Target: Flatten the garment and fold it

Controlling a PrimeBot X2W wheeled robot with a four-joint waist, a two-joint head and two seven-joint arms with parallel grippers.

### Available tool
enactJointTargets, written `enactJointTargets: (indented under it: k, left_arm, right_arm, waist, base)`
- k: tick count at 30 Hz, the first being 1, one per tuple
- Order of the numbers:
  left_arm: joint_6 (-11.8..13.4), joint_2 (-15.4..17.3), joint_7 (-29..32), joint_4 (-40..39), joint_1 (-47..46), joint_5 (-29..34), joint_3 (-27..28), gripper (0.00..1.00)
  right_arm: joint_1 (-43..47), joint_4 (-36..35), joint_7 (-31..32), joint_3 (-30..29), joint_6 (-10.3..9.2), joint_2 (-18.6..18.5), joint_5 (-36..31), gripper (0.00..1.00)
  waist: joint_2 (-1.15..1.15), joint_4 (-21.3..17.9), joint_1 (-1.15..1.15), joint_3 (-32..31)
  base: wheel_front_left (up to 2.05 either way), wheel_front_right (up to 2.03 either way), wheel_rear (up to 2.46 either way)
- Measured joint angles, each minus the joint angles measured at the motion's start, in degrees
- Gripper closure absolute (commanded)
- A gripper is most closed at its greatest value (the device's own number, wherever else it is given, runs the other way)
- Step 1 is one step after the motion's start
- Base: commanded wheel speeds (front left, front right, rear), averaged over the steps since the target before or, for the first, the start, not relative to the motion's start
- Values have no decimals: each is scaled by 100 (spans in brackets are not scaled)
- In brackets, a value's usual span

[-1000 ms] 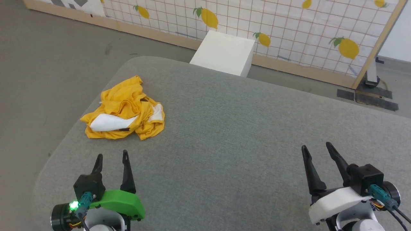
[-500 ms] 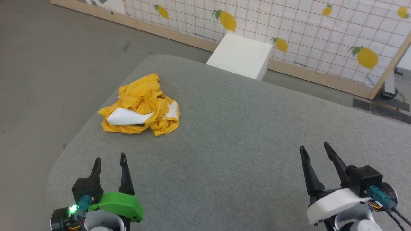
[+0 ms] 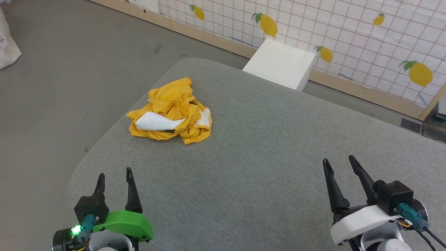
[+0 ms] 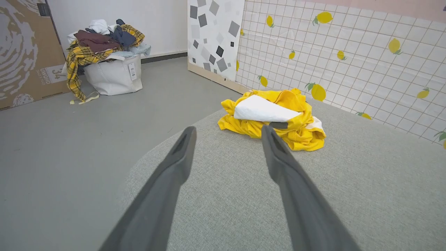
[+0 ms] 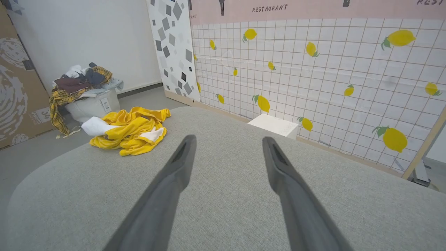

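Since a second ago my head camera has swung toward my left, so everything sits further right in its picture. The garment has kept its place on the desk, and both hands have swung left along with the camera.

Nearest me, my left hand (image 3: 115,172) hovers over the near left part of the grey cloth-covered desk (image 3: 261,157), its two dark fingers spread wide and holding nothing. My right hand (image 3: 338,158) hovers over the near right part, equally open and empty.

Further out, ahead of my left hand and well apart from it, the garment (image 3: 172,111) lies in a crumpled yellow heap close to the desk's left edge, near its rounded far corner. A white patch shows among the folds, with a small dark mark just under it. It is not flattened and not folded.

Beyond the desk's far edge a white box (image 3: 282,64) stands on the grey floor (image 3: 69,69), against a gridded wall panel (image 3: 348,28) printed with lemons. Off to the left, a pale basket (image 4: 111,73) heaped with clothes sits beside a sheet of brown cardboard (image 4: 24,52).
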Motion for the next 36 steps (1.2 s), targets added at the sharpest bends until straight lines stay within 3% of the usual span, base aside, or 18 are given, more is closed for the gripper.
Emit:
enactJointTargets:
  k: [17, 26, 30, 36]
  left_arm:
    - [226, 41, -176, 116, -4, -282, -124, 0]
    - [204, 53, -183, 183, -130, -346, -141, 0]
    - [-73, 140, -10, 310, -786, -517, -185, 0]
    - [-592, 274, 810, 955, -2519, -949, -180, 0]
  right_arm:
    - [-25, 4, -71, -58, 0, 1, 92, 0]
    - [-92, -16, -63, -40, 0, 5, 90, 0]
    - [-328, -136, 25, -12, 0, 10, 4, 0]
    - [-749, -458, 233, -12, 0, 10, -278, 0]
  waist:
    - [0, 565, 0, 47]
    - [0, 597, 0, 205]
    - [0, 521, 0, 416]
    - [0, 345, 0, 965]
  base:
    - [0, 0, 0]
    - [0, 0, 0]
    - [0, 0, 0]
    - [0, 0, 0]
